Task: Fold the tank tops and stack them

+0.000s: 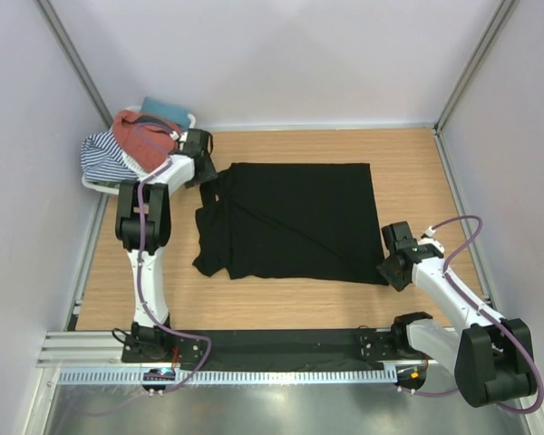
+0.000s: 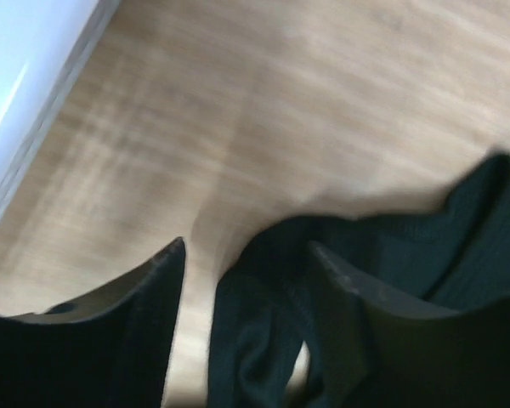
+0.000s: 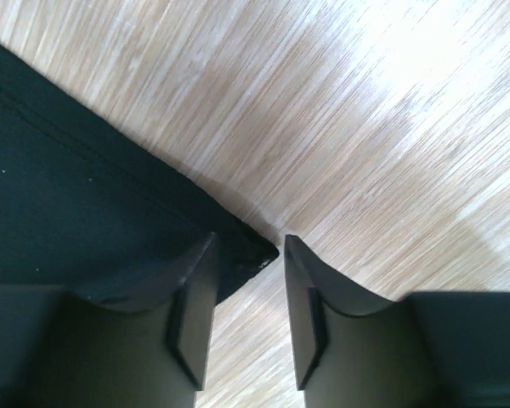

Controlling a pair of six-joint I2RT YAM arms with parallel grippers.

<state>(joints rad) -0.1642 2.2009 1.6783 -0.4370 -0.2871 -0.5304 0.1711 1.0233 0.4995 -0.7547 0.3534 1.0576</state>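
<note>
Jaws: you see the left gripper (image 2: 245, 246) parted, with a strap (image 2: 246, 340) of the black tank top (image 1: 299, 217) lying between its fingers (that wrist view is blurred). The right gripper (image 3: 250, 240) also stands apart, the garment's near-right corner (image 3: 259, 253) resting in the gap, unclamped. The top lies spread on the pale wooden tabletop (image 1: 408, 163). Plain white walls (image 1: 281, 54) enclose three sides. The rust-red tank top (image 1: 140, 136) sits heaped in the white basket (image 1: 95, 184) at the far-left corner.
</note>
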